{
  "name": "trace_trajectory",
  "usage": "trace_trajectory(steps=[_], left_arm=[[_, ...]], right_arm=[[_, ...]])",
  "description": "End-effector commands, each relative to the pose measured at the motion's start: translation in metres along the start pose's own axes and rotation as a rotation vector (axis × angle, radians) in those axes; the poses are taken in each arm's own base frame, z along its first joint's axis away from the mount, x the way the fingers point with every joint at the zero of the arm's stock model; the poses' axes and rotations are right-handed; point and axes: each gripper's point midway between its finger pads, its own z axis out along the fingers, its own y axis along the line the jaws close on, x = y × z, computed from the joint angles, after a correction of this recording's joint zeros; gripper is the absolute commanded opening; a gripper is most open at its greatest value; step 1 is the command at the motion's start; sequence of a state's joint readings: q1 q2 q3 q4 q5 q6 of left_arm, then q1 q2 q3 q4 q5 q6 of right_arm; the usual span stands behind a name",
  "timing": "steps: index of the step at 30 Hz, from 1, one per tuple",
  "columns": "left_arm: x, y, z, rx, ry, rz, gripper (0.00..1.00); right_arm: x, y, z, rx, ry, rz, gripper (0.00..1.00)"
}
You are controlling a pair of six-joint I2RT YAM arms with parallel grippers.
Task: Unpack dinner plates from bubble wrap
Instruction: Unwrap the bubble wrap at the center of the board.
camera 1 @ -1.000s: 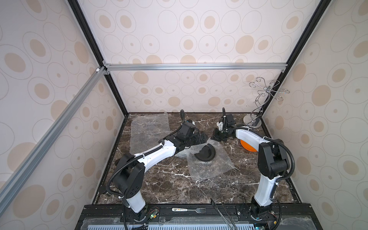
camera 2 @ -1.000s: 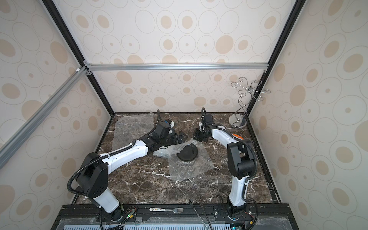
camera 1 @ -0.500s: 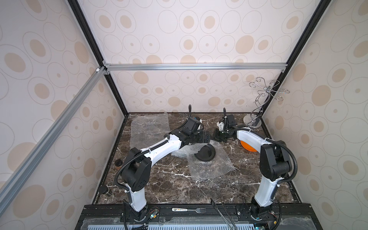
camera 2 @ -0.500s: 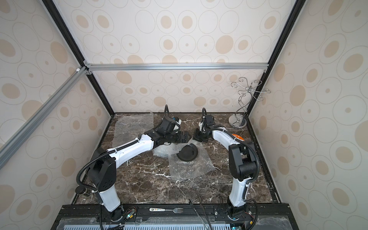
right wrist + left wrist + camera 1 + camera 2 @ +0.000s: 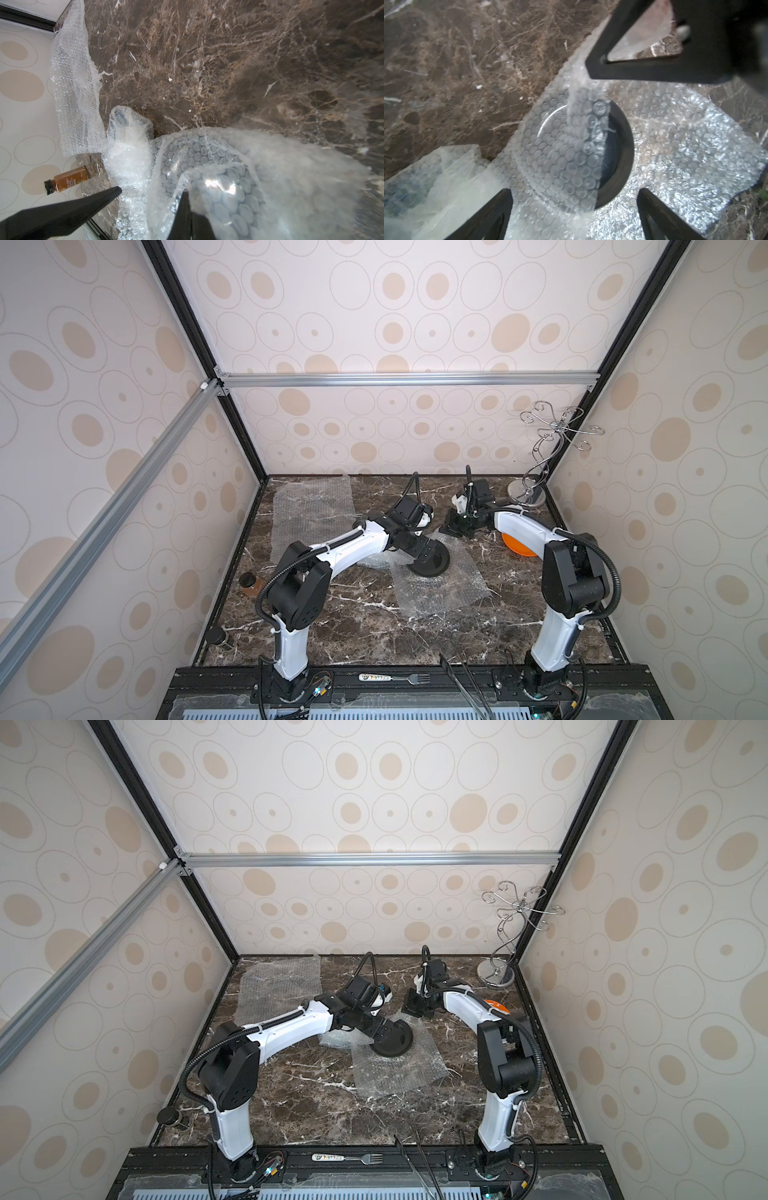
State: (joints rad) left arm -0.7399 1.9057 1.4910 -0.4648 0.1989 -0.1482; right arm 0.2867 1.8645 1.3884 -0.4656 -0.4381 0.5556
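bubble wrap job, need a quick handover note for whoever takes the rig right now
Claws: left claw open over the grey plate, holding nothing; right claw shut on a flap of the wrap, raised above the plate.
Things: grey plate sits on that wrap in the middle, flap draped over part of it; orange plate lies bare on the right; flat sheet back left.
Done: orange plate out.
Left: pull the flap clear, lift the grey plate off; crumpled wrap beside it, cannot tell if it hides a plate.

Wire stand (image 5: 527, 495), fork (image 5: 397, 677), bottle (image 5: 250, 584).
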Motion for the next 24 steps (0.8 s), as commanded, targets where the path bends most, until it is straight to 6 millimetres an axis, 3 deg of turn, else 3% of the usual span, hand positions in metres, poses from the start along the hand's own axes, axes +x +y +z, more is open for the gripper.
trace_trajectory(steps=[1,6,10,18,20,24], left_arm=[[-0.01,-0.016,-0.001,0.02,-0.01,0.092,0.94],[-0.006,-0.002,0.013,-0.067,0.026,0.107,0.92],[-0.009,0.017,0.019,-0.171,0.027,0.112,0.81],[-0.025,0.023,0.024,-0.211,0.017,0.135,0.49],[-0.029,0.024,0.025,-0.211,0.014,0.139,0.36],[-0.035,0.022,0.027,-0.206,0.009,0.146,0.11]], right_arm=[[-0.005,0.011,-0.012,-0.014,-0.013,-0.018,0.0],[-0.006,0.012,-0.014,-0.015,-0.017,-0.019,0.0],[-0.003,0.012,-0.017,-0.011,-0.016,-0.024,0.0],[0.002,0.011,-0.02,-0.007,-0.012,-0.028,0.0],[0.002,0.011,-0.022,-0.01,-0.015,-0.031,0.0],[0.004,0.012,-0.028,-0.005,-0.018,-0.041,0.11]])
